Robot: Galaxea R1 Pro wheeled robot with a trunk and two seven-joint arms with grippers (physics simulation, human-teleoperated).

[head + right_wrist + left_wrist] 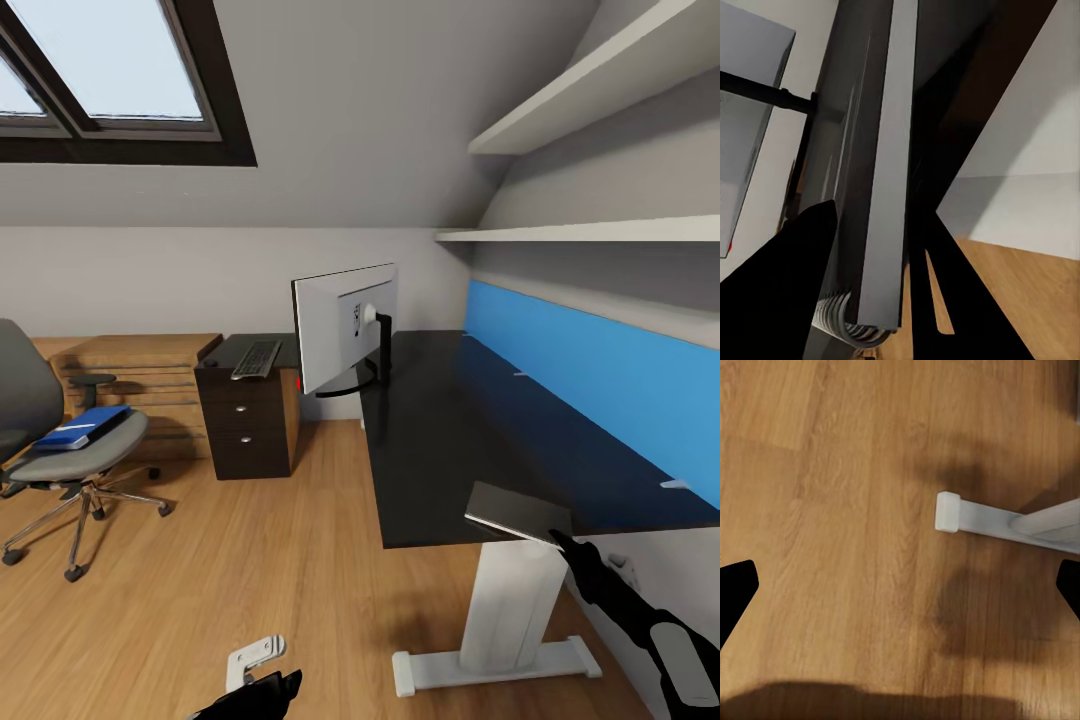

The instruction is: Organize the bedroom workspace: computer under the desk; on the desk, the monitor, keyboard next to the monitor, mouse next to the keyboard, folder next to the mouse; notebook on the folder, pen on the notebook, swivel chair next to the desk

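At the desk (pixel 450 440), my right gripper (pixel 881 247) is clamped on a notebook (pixel 515 512) over the near edge. I should slide it flat, inward. My left gripper (pixel 900 585) hangs wide, holding nothing; the folder (pixel 85 425) waits on the swivel chair (pixel 60 440).

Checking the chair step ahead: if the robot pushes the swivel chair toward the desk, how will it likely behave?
The swivel chair should roll easily, since its star base rides on casters on smooth wood floor. Pushed off-centre it will probably spin rather than travel straight. The folder lies loose on the seat and may slide off.
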